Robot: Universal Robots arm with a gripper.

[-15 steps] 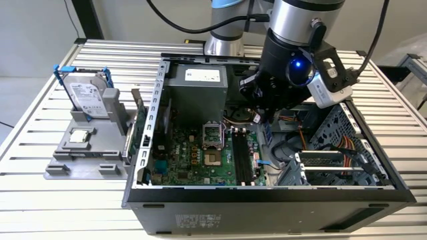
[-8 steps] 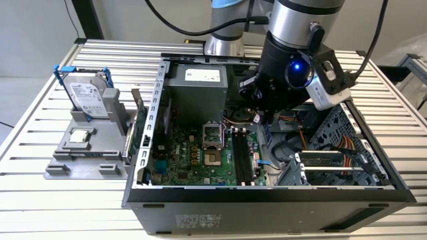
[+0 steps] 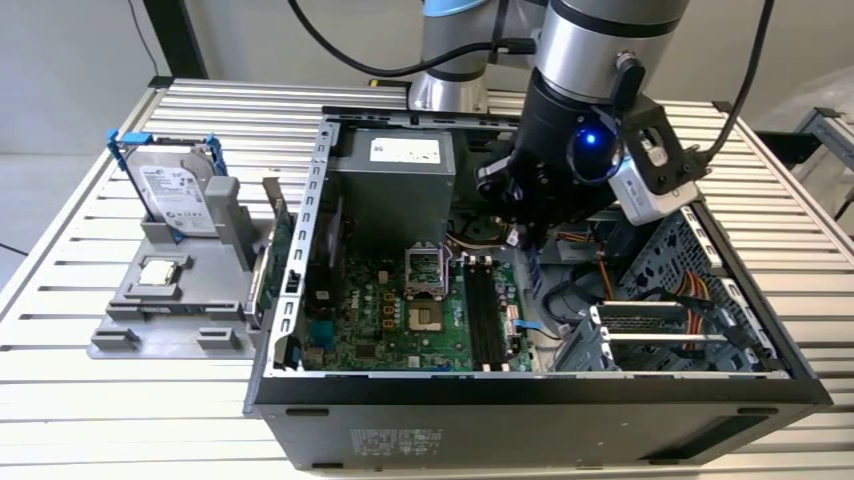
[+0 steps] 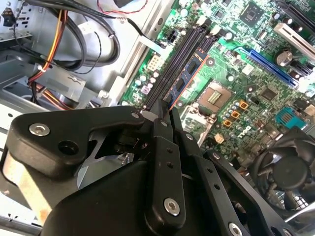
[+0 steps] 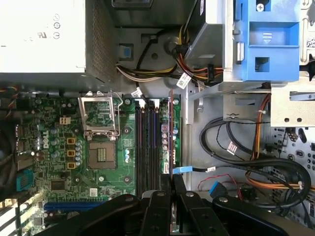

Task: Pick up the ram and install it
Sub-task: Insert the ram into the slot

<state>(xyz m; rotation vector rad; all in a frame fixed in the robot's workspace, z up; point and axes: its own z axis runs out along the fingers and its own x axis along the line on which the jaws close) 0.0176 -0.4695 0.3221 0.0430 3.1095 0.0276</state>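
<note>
The ram (image 4: 189,69) held edge-on between closed jaws of the gripper (image 4: 165,118), poised over the memory slots (image 5: 147,142) of the motherboard (image 3: 400,310) inside the open computer case (image 3: 534,385) on the counter (image 3: 134,400). In the first wrist view the stick sits by the slot nearest the board's edge; whether it has entered the slot, cannot tell.

Risks, as judged: a slight tilt or offset would set the stick on the slot wall or latch and could bend it; slip in the grip likely if pressed skew.

Room: tight. Power supply (image 3: 394,170) and empty processor socket (image 5: 101,147) on one side, cable bundle (image 5: 246,162) and drive cage (image 3: 667,300) on the other. Space open upward.
</note>
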